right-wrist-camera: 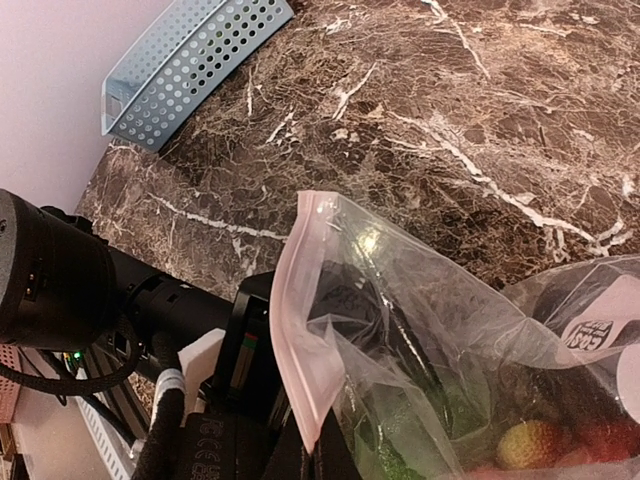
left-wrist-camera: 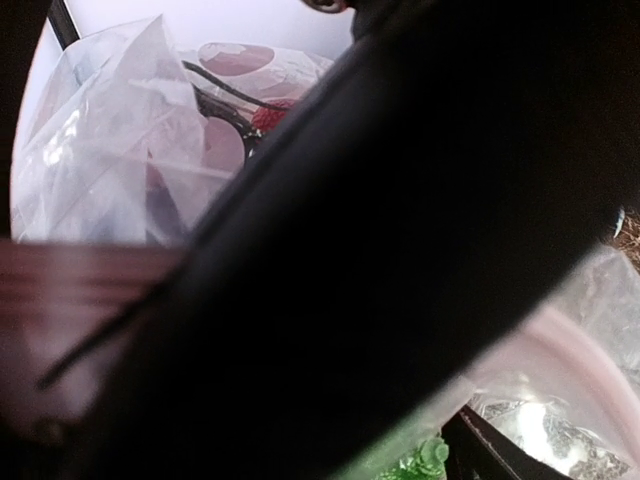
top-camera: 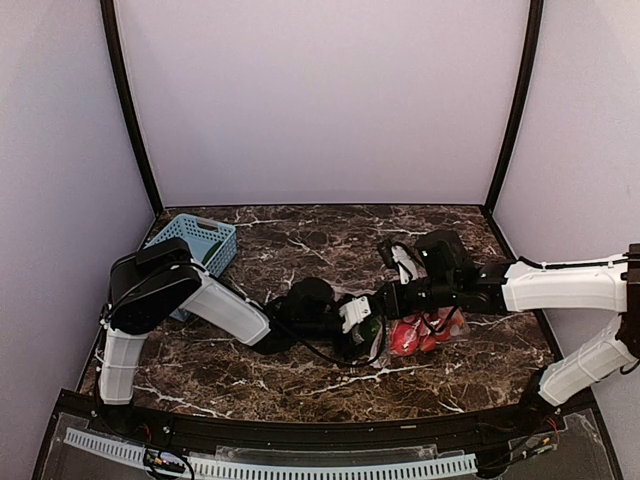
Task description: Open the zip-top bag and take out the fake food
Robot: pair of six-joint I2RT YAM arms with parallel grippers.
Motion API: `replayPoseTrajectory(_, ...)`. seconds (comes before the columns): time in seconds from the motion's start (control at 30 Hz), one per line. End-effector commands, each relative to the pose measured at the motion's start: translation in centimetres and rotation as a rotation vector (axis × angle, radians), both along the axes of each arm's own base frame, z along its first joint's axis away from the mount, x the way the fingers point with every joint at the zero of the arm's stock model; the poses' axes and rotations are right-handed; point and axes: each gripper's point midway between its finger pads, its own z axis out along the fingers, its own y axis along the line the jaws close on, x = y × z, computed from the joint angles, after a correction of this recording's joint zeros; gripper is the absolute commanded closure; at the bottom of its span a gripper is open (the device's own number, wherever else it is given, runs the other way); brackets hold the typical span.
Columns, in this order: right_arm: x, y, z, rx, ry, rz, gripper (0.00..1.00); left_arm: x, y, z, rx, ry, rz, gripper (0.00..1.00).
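The clear zip-top bag (top-camera: 432, 330) lies on the marble table in the middle, its pink zip strip (right-wrist-camera: 305, 320) standing up and its mouth open. The fake food is inside: red pieces (top-camera: 408, 338), a yellow-red round piece (right-wrist-camera: 525, 445) and a green knobbly piece (left-wrist-camera: 430, 460). My right gripper (top-camera: 392, 300) reaches in from the right and is shut on the bag's zip edge (right-wrist-camera: 325, 455). My left gripper (top-camera: 363, 325) is at the bag's mouth; dark fingers (right-wrist-camera: 375, 310) show through the plastic inside the bag. A dark shape fills most of the left wrist view, so its jaws are hidden.
A blue perforated basket (top-camera: 195, 245) stands at the back left of the table, also in the right wrist view (right-wrist-camera: 190, 60). Pale walls close in the table at the back and both sides. Black cables run along the left arm.
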Motion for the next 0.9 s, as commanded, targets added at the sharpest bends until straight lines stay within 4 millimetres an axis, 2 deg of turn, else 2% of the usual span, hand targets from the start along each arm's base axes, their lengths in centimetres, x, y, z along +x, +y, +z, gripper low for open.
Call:
replayPoseTrajectory(0.0, -0.2, 0.9, 0.9, 0.050, -0.017, 0.022, 1.00, 1.3, 0.9, -2.5, 0.081, 0.049, 0.086, 0.15)
replayPoseTrajectory(0.17, -0.2, 0.7, 0.7, 0.040, -0.018, 0.014, 1.00, 1.1, 0.8, -1.4, 0.039, 0.061, 0.068, 0.28)
replayPoseTrajectory(0.4, -0.1, 0.3, 0.1, 0.018, -0.017, 0.005, 1.00, 0.6, 2.1, 2.7, -0.043, 0.018, 0.084, 0.37)
replayPoseTrajectory(0.67, -0.1, 0.0, -0.6, 0.001, -0.013, -0.004, 1.00, -0.1, 4.5, 5.5, -0.102, 0.005, 0.128, 0.37)
replayPoseTrajectory(0.87, 0.2, 0.0, -0.5, -0.003, -0.021, -0.014, 1.00, -1.7, 6.2, 7.4, -0.155, 0.017, 0.109, 0.37)
